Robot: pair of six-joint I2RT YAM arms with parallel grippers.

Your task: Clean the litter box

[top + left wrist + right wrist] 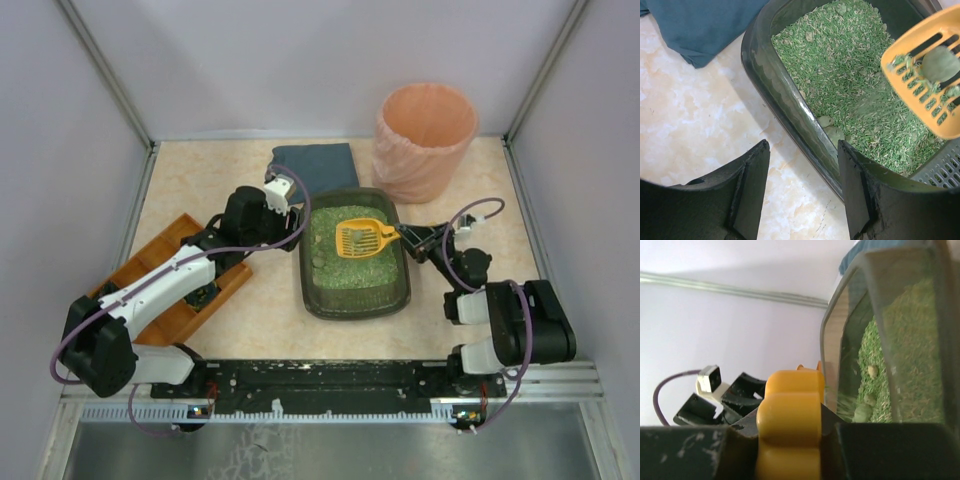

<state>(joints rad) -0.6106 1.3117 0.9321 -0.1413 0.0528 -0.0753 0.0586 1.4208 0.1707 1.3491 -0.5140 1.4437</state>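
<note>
The dark grey-green litter box (357,310) sits mid-table and holds green litter. My right gripper (412,238) is shut on the handle of a yellow slotted scoop (362,238), which hovers over the middle of the box. In the left wrist view the scoop (930,75) carries a green clump (939,62) and some litter. In the right wrist view the handle (790,425) is clamped between my fingers, and more clumps (862,412) lie in the box (840,340). My left gripper (290,215) is open and empty at the box's far-left corner, with the rim (775,85) running by its right finger (855,190).
A tall peach round bin (424,140) stands at the back right. A folded blue cloth (315,165) lies just behind the box. An orange-brown wooden tray (180,290) lies at the left under my left arm. Enclosure walls close in both sides and the back.
</note>
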